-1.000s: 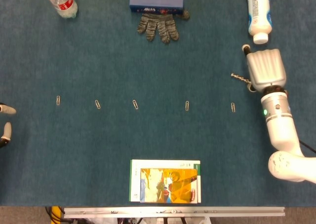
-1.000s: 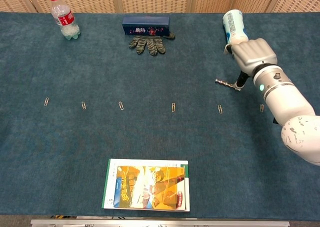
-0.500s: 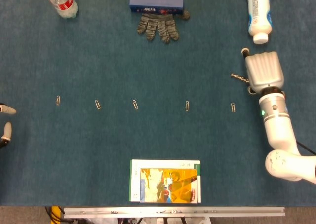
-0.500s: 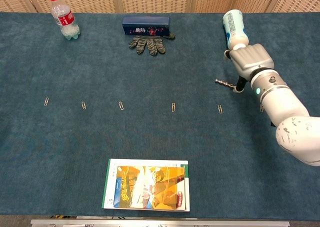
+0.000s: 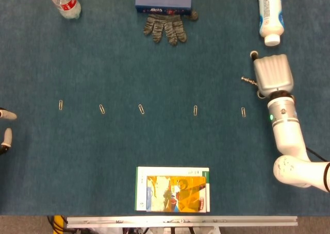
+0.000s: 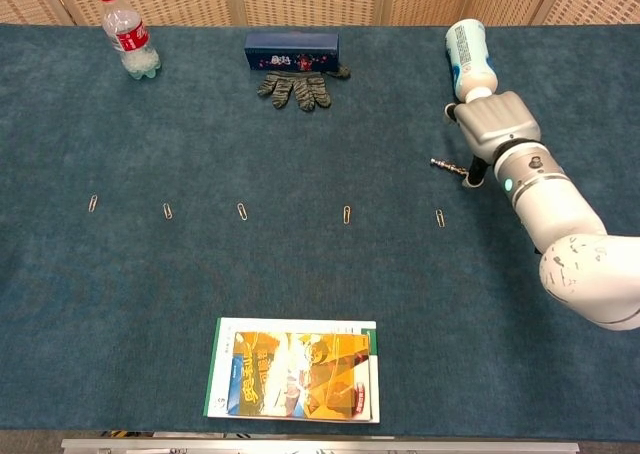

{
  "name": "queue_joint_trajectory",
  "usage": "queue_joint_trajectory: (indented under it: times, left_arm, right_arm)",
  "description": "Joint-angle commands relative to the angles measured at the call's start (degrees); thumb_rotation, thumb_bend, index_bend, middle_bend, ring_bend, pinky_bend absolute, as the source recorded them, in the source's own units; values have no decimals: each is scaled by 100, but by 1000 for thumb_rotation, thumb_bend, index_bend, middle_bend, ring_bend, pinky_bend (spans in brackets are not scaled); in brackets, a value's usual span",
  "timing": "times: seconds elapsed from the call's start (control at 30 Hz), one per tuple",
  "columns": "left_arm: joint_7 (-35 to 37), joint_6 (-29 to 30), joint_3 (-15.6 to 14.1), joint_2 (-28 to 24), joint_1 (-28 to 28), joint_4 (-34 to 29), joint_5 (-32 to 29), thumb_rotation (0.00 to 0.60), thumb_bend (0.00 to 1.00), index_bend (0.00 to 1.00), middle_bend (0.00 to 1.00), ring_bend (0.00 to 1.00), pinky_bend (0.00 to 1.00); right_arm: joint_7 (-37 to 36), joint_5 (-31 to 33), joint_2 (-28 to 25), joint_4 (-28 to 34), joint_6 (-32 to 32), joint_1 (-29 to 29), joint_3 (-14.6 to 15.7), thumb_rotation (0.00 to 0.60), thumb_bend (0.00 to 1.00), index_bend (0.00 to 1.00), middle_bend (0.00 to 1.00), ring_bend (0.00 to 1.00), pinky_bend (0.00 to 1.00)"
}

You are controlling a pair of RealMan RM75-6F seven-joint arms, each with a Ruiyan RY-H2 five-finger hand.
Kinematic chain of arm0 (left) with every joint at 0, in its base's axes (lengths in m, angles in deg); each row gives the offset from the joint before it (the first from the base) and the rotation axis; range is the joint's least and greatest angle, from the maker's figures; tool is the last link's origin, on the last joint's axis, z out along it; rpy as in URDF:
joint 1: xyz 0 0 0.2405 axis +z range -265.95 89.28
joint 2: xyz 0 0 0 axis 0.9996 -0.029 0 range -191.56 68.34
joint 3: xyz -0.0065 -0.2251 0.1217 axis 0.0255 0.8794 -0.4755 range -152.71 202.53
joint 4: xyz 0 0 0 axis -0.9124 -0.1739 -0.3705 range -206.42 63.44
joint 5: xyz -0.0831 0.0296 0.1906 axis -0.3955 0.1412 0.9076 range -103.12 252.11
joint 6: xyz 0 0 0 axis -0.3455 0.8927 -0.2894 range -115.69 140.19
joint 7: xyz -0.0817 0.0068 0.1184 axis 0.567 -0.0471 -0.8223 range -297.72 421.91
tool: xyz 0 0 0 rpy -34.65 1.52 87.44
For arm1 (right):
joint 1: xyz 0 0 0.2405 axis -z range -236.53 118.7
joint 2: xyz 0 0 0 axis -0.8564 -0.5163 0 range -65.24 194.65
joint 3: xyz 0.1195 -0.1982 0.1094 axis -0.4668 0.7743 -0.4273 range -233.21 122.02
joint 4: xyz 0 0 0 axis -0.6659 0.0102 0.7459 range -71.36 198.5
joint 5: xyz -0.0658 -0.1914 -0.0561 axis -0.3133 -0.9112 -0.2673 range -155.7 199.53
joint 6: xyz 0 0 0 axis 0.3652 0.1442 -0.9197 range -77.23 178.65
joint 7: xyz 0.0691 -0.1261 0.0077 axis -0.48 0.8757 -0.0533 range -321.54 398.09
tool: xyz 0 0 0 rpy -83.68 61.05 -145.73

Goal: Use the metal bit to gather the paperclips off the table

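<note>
Metal bit (image 5: 249,80) lies on the table just left of the right hand (image 5: 273,73), whose fingers hide beneath it, so the grasp cannot be told. Pickup seems under way; next the bit must sweep toward the 5 paperclips (image 5: 243,112), starting with the nearest.

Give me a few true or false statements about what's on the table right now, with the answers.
1. The right hand is beside the metal bit. True.
2. The glove lies beside the book. False: it lies by the blue box; the book is at the near edge.
3. The paperclips lie in a row across the table. True.
4. The white bottle stands upright. False: it lies on its side.
5. The clear bottle has a blue cap. False: red.
</note>
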Motion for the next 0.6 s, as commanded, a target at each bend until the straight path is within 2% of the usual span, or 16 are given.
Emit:
queue_joint_trajectory:
  times: [0.03, 0.2, 0.6]
  left_arm:
    - [8, 0, -1, 1, 3, 8, -2, 600, 491, 376, 363, 329, 359]
    - [23, -3, -2, 10, 5, 30, -3, 600, 492, 376, 363, 329, 359]
    - [25, -3, 2, -2, 1, 14, -1, 600, 492, 376, 363, 329, 360]
  right_arm:
    - [1, 5, 17, -18, -8, -7, -9, 600, 0, 157, 1000, 1000, 1000]
    - [1, 9, 33, -36, -6, -14, -29, 600, 0, 77, 1000, 1000, 1000]
    - [10, 74, 55, -121, -88, -26, -48, 600, 0, 74, 1000, 1000, 1000]
